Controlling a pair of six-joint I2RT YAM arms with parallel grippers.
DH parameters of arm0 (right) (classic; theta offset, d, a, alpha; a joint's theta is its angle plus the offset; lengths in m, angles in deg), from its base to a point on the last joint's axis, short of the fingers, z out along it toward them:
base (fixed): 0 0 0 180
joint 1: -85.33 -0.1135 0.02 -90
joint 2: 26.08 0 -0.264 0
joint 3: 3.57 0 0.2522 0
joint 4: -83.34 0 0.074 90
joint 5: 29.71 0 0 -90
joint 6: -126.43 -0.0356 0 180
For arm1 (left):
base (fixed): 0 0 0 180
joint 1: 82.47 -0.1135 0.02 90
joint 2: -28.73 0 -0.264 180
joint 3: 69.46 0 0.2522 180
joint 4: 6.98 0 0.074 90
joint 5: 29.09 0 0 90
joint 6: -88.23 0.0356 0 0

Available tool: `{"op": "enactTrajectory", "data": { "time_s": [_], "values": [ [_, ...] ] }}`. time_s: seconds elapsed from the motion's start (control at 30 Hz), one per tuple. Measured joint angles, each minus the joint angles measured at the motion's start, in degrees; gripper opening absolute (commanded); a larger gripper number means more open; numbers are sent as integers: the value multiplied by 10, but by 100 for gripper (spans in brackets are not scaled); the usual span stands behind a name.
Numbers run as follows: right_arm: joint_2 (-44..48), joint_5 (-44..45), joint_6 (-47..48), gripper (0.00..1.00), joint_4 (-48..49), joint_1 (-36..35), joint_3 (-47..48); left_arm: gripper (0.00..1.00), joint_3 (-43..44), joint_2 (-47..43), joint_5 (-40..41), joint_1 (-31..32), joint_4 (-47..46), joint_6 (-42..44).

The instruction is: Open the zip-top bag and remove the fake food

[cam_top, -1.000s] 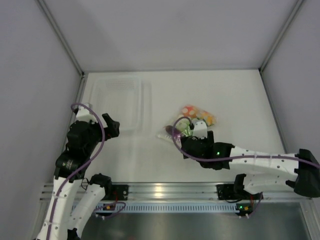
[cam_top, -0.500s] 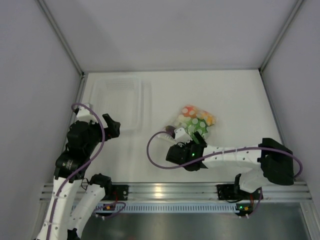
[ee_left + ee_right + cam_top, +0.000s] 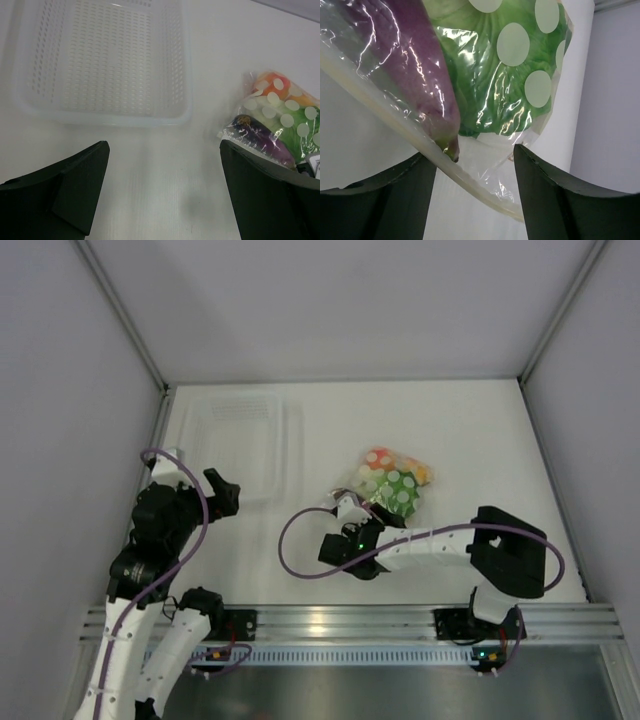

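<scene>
Just above the right pincer [image 3: 347,508] in the overhead view: zip-top bag [image 3: 388,483], middle of the tabletop [image 3: 470,420], fake food [image 3: 420,60] inside. Zip strip slanting from upper left to lower right between its jaws, partly apart, not yet pinching. Left pincer [image 3: 165,190] spread wide, farther off, near the tray [image 3: 105,60] at upper left.

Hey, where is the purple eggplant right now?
In the left wrist view, the eggplant lies inside the zip-top bag at right, beside the lettuce, right of the basket.
</scene>
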Motion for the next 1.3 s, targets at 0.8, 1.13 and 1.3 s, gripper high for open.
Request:
{"op": "enactTrajectory", "data": {
  "time_s": [0.8,1.13,1.3],
  "values": [
    [-58,-14,149,0,115,71,-26,98,-1,-6,0,1,-2,0],
    [36,-78,148,0,103,68,-19,98,-1,-6,0,1,-2,0],
    [104,-144,148,0,70,66,11,98,-1,-6,0,1,-2,1]
  ]
}}
